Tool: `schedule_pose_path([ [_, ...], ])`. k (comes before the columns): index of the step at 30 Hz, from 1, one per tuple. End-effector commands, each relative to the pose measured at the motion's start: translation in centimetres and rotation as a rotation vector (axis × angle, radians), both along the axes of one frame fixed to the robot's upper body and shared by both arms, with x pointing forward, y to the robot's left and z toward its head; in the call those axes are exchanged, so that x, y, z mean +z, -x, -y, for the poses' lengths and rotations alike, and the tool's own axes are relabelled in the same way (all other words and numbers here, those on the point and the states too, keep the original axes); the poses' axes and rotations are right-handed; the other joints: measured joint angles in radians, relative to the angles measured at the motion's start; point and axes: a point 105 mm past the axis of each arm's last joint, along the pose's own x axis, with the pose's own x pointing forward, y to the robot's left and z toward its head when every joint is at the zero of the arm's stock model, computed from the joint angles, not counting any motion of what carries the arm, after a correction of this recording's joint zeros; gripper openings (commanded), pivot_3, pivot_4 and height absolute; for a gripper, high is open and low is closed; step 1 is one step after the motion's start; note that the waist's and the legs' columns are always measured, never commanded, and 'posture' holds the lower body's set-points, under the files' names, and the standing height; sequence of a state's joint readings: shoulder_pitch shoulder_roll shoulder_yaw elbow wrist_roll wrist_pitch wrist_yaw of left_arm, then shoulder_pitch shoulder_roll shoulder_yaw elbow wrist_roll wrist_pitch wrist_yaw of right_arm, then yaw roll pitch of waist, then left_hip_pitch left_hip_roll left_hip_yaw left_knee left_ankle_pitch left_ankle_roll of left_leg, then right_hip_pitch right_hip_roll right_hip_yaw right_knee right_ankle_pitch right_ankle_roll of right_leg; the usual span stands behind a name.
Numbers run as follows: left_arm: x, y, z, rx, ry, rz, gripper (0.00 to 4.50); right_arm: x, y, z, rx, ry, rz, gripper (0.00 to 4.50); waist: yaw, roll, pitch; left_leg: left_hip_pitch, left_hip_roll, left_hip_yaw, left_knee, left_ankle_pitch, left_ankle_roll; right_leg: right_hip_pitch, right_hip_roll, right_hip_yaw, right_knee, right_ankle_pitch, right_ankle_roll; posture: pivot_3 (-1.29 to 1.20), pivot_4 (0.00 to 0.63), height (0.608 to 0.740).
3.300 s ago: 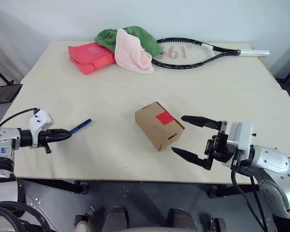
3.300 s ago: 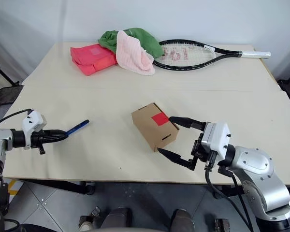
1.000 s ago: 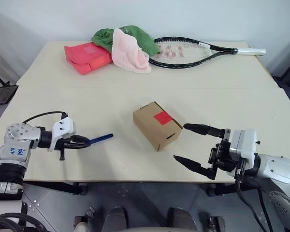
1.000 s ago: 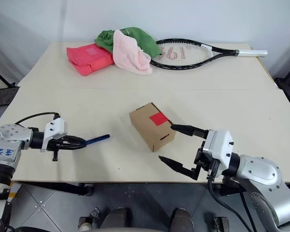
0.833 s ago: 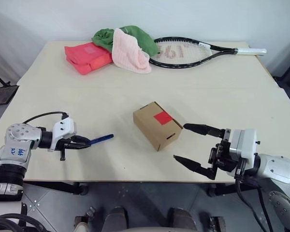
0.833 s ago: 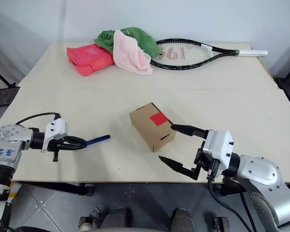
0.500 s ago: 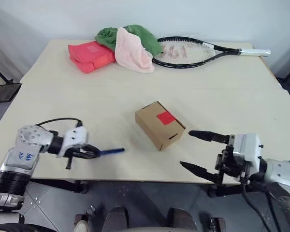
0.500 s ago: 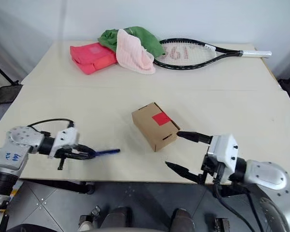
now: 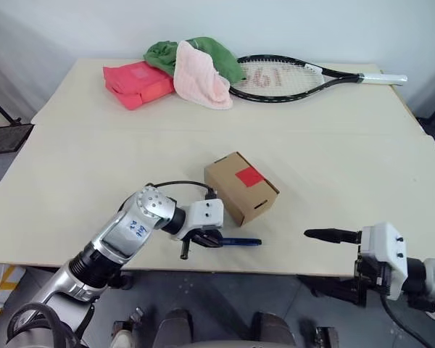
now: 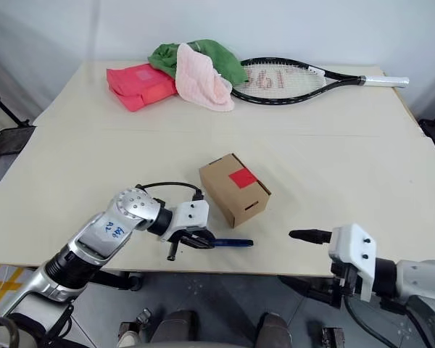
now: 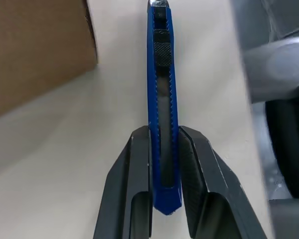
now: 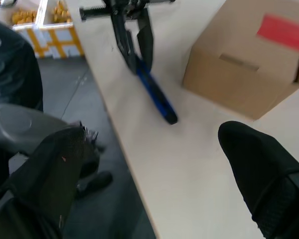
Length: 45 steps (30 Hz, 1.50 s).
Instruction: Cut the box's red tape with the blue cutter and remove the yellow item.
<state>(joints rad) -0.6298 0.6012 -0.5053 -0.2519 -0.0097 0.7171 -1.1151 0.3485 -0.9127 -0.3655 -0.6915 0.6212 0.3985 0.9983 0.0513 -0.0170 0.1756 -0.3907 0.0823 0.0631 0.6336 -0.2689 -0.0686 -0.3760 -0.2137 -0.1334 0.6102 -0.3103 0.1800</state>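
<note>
Left eye view shows a wide beige worktop [image 9: 333,152] carrying, along its far edge, a black-framed tennis racket with a white grip [image 9: 304,74] whose strings bear red marks that cannot be read. Beside the racket's head lies a heap of green and pale pink cloths [image 9: 196,65], and next to that, toward the far left corner, a flat red-pink package [image 9: 136,84]. Nearer the front edge, about mid-width, sits the small brown cardboard box [image 9: 241,187] with a square of red tape [image 9: 249,176] on its top and a slot cut in its side. Just in front of the box, at the front edge, the left gripper [image 9: 212,240] has its black fingers clamped on the slim dark blue pen-shaped cutter [image 11: 162,99], which points toward the right edge. The right gripper [image 12: 154,164] hangs off the front edge near the right corner, fingers spread wide with nothing between them.
</note>
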Motion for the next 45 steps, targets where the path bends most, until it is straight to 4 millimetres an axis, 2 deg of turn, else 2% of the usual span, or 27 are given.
schedule_pose_path([
  [1, -0.4, 1.0, 0.8, -0.05, -0.062, 0.021, 0.41, -0.3, -0.6, -0.7, 0.007, 0.02, 0.012, 3.33, 0.0, 0.0, 0.0, 0.0, 0.0, 0.0, 0.001, 0.0, 0.0, 0.0, 0.0, 0.0, 0.0, 0.0, 0.0, 0.0, 0.15, 0.74],
  [9, -0.4, 1.9, 2.5, -0.071, -0.072, 0.005, 0.41, -1.9, -3.0, -2.6, 0.029, 0.066, 0.02, 0.46, 0.007, 0.0, 0.0, -0.002, 0.0, 0.0, 0.006, -0.003, 0.001, 0.001, 0.0, 0.0, -0.001, 0.0, -0.001, 0.0, 0.15, 0.74],
  [10, -0.4, 1.9, 2.5, -0.069, -0.076, 0.001, 0.41, -2.2, -3.5, -2.6, 0.018, 0.086, 0.032, 0.16, 0.005, 0.0, 0.0, -0.003, 0.0, 0.0, 0.008, -0.004, 0.002, 0.001, 0.0, 0.0, -0.001, 0.0, -0.001, 0.0, 0.15, 0.74],
  [11, -0.6, 2.0, 2.4, -0.066, -0.082, -0.005, 0.41, -2.7, -4.0, -2.6, -0.007, 0.089, 0.01, 0.07, 0.004, 0.0, 0.0, -0.004, 0.0, 0.0, 0.01, -0.005, 0.003, 0.001, 0.0, 0.0, -0.001, 0.0, -0.001, 0.0, 0.15, 0.74],
  [16, -1.1, 2.1, 1.3, -0.059, -0.122, -0.004, 0.41, -3.3, -5.2, -3.4, 0.002, 0.1, -0.015, 0.07, 0.001, 0.0, 0.0, -0.006, 0.0, 0.0, 0.014, -0.006, 0.003, 0.0, 0.0, 0.0, 0.0, 0.001, -0.001, 0.0, 0.15, 0.74],
  [26, -1.4, 2.2, 1.2, -0.027, -0.12, -0.031, 0.41, -3.7, -5.0, -5.4, 0.105, 0.09, 0.027, 0.07, -0.001, 0.0, 0.0, -0.006, 0.0, 0.0, 0.013, -0.007, 0.003, 0.0, 0.0, 0.0, 0.0, 0.001, 0.0, 0.0, 0.15, 0.74],
  [36, -1.3, 2.5, 1.1, -0.022, -0.135, -0.068, 0.41, -5.0, -5.5, -5.0, 0.092, 0.146, 0.006, 0.07, -0.002, 0.0, 0.0, -0.006, 0.0, 0.0, 0.013, -0.007, 0.003, 0.0, 0.0, 0.0, 0.0, 0.001, 0.0, 0.0, 0.15, 0.74],
  [45, -1.3, 2.4, 0.9, -0.011, -0.142, -0.071, 0.41, -5.7, -5.4, -6.0, 0.154, 0.161, 0.004, 0.07, -0.009, 0.0, 0.0, -0.005, 0.001, 0.0, 0.013, -0.007, 0.003, 0.0, 0.0, 0.0, 0.001, 0.001, 0.0, 0.0, 0.15, 0.74],
])
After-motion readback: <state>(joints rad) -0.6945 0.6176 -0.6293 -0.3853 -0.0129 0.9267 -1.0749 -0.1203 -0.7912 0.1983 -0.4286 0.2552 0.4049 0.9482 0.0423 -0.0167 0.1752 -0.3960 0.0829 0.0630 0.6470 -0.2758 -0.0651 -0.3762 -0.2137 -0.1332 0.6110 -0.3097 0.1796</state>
